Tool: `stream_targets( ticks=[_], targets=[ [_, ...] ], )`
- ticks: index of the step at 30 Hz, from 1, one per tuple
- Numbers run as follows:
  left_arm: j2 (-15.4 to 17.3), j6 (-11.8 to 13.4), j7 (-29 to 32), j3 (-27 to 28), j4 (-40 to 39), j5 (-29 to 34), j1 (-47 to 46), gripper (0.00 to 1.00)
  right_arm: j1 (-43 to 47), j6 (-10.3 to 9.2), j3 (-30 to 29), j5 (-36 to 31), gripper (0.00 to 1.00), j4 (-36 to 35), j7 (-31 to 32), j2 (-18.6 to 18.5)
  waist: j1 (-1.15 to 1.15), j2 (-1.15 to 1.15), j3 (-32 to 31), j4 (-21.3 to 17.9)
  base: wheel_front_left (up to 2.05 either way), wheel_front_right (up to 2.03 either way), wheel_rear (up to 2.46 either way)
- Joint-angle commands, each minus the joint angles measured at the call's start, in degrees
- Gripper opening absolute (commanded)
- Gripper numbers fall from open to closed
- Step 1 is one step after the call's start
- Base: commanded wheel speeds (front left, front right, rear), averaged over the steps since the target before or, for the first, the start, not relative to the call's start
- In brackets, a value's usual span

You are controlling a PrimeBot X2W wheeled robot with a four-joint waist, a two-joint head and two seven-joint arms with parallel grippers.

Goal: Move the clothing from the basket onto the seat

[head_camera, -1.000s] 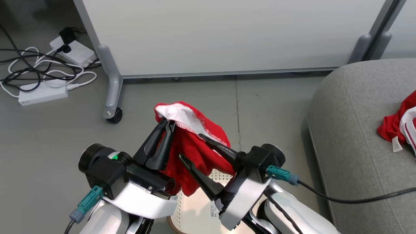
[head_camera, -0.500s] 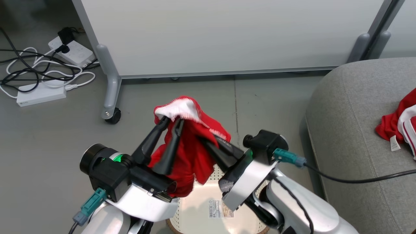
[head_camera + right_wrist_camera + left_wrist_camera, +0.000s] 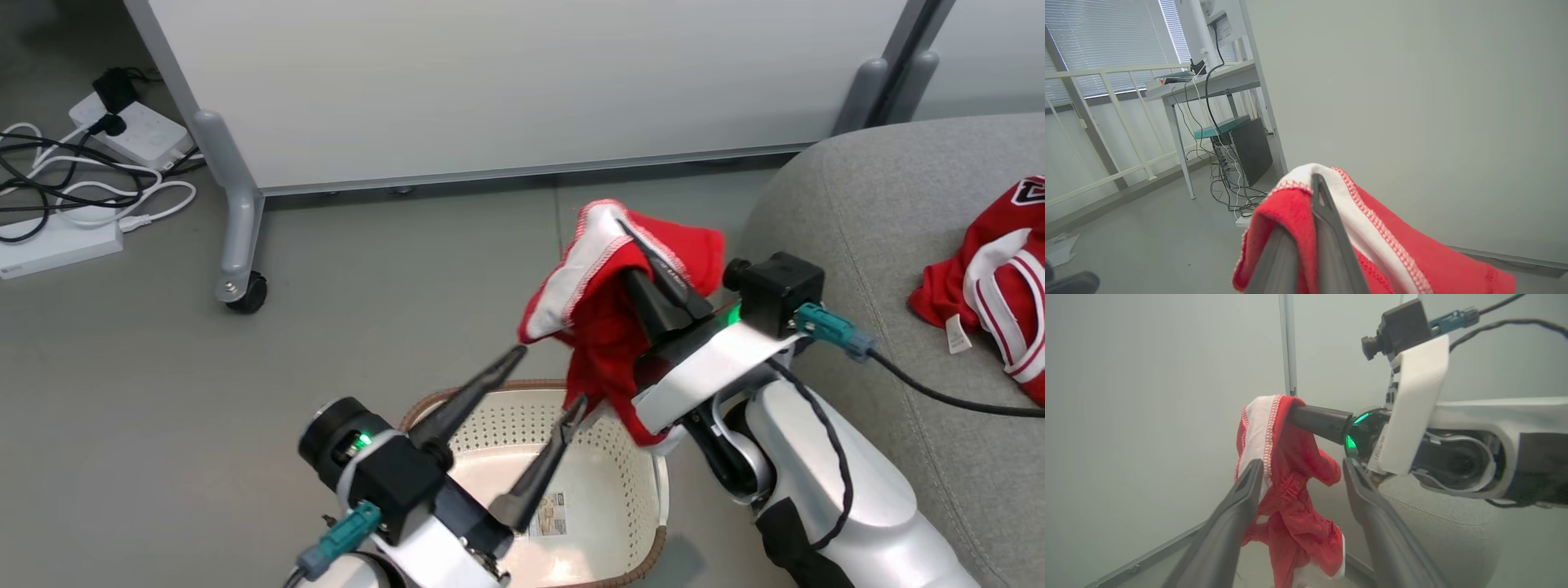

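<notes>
The right gripper [image 3: 633, 237] pinches one red garment [image 3: 596, 327], aloft at 1 o'clock from the left gripper [image 3: 552, 376] — its fingers spread, empty, above the basket [image 3: 629, 490]. A second red garment [image 3: 992, 286] lies on the seat [image 3: 890, 204] at 3 o'clock — two garments, one basket.

I count two pieces of clothing [image 3: 596, 327] [image 3: 947, 286], one basket [image 3: 482, 416], one seat [image 3: 882, 212], two claws, left claw [image 3: 552, 375] and right claw [image 3: 627, 229], and two power strips [image 3: 139, 131] [image 3: 41, 253] at ten o'clock.

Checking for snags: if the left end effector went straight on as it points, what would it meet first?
Likely the red garment hanging from the right end effector, though depth is unclear.
</notes>
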Motion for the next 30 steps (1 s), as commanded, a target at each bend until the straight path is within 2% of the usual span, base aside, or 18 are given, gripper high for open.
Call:
stream_targets(
  ticks=[1, 9, 17, 22, 24, 30],
  targets=[
    [0.07, -0.49, 0.14, -0.53, 0.72, 0.55, -0.78, 1.00, 0.73, 0.03, -0.98, -0.53, 0.00, 0.23, -0.36, -0.25, 0.00, 0.00, 0.36, -0.51, 0.00, 0.00, 0.00],
    [0.54, -1.67, -0.67, -3.62, 5.97, 1.87, -1.13, 1.00, 2.95, 0.03, -5.25, -1.45, 0.00, 0.56, -0.29, -0.26, 0.00, 0.00, 1.07, -2.93, 0.00, 0.00, 0.00],
    [1.38, -1.17, -1.94, -3.39, 7.33, 1.86, -1.34, 1.00, 5.17, 0.03, -6.76, -0.98, 0.00, -0.94, -0.30, -0.29, 0.00, 0.00, 1.91, -7.29, 0.00, 0.00, 0.00],
    [2.55, -1.08, -1.65, -3.49, 6.38, 1.95, -1.12, 1.00, 6.15, 0.03, -6.90, -0.11, 0.00, -1.94, -0.29, -0.30, 0.00, 0.00, 2.64, -12.71, 0.00, 0.00, 0.00],
    [3.52, -1.56, -0.69, -4.49, 5.02, 2.31, -1.21, 1.00, 6.97, 0.03, -7.92, -0.12, 0.00, -3.04, -0.29, -0.27, 0.00, 0.00, 3.53, -18.61, 0.00, 0.00, 0.00],
    [4.57, -1.67, 0.66, -5.34, 3.63, 2.48, -1.47, 1.00, 7.96, 0.03, -9.62, -0.28, 0.00, -4.51, -0.29, -0.26, 0.00, 0.00, 4.82, -24.99, 0.00, 0.00, 0.00]
  ],
)
